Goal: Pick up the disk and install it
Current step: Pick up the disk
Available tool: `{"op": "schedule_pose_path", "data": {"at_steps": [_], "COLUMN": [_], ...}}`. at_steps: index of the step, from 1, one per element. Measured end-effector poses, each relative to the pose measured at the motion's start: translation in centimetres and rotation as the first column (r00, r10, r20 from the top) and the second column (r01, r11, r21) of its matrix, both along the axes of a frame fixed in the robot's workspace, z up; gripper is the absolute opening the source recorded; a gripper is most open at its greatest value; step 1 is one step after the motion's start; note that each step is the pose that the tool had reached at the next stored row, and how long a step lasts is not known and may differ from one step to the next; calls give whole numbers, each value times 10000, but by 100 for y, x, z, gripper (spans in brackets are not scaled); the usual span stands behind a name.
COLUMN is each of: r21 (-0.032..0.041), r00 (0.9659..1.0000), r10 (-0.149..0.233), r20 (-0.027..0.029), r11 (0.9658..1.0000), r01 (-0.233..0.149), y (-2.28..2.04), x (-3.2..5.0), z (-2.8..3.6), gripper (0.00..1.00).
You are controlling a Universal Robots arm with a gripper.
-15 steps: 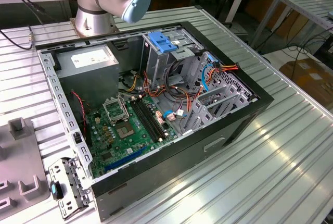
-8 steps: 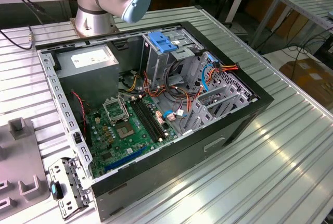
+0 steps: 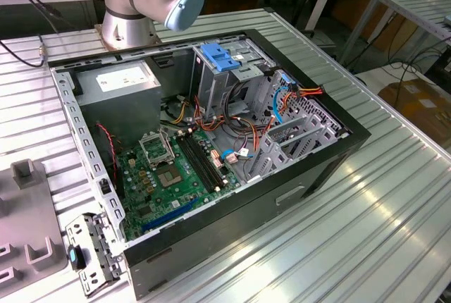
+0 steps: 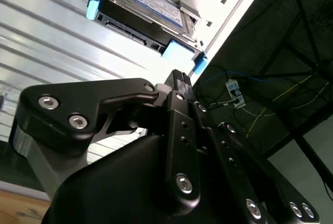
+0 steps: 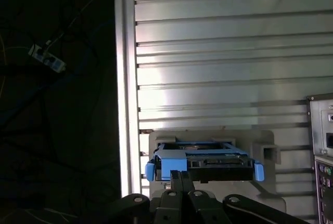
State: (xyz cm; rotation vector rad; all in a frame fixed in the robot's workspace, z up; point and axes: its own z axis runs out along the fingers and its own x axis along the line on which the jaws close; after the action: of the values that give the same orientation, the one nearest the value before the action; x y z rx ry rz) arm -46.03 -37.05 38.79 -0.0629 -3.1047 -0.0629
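Lying flat in a pale grey holder (image 5: 266,151) on the ribbed metal table (image 5: 218,52), the disk (image 5: 218,162) sits close to the table's edge, with the dark floor and a white power strip (image 5: 47,57) beyond that edge. In the second wrist view the disk (image 4: 148,10) carries a white label (image 4: 158,1) with blue printing on its upper face; the lettering is too small to make out. A blue carrier frame (image 4: 177,52) wraps its sides, with tabs sticking out at both ends.

The gripper (image 4: 179,76) points at the near end of the disk. Its black fingers lie pressed together with no gap between them, and nothing is held. In the first wrist view the gripper (image 5: 177,174) has its tips in line with the blue frame, but not touching it; how far off they are cannot be told.

In the exterior view an open black computer case (image 3: 232,239) lies on the table, close to the arm's silver base (image 3: 130,25) at the far side. Inside are a green motherboard (image 3: 169,176), a grey power supply (image 3: 116,88) with a white printed label, unreadable here, and a metal drive cage topped by a blue latch (image 3: 218,56).
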Motion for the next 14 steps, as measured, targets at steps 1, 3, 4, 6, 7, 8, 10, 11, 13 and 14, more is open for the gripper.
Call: {"op": "schedule_pose_path", "data": {"at_steps": [1,3,4,6,7,8,10,11,13,14], "r21": [0,0,0,0,0,0,0,0,0,0], "r00": [9999,9993,9989,9980,9976,9971,9954,9940,9912,9902], "r10": [130,368,478,632,694,767,955,1092,1325,1398], "r20": [1,1,0,0,0,0,0,0,0,0], "r11": [9999,9993,9989,9980,9976,9971,9954,9940,9912,9902], "r01": [-130,-368,-478,-632,-694,-767,-955,-1092,-1325,-1398], "y": [0,0,0,0,0,0,0,0,0,0], "x": [0,0,0,0,0,0,0,0,0,0], "z": [0,0,0,0,0,0,0,0,0,0], "gripper": [11,11,11,11,11,11,11,11,11,11]}}
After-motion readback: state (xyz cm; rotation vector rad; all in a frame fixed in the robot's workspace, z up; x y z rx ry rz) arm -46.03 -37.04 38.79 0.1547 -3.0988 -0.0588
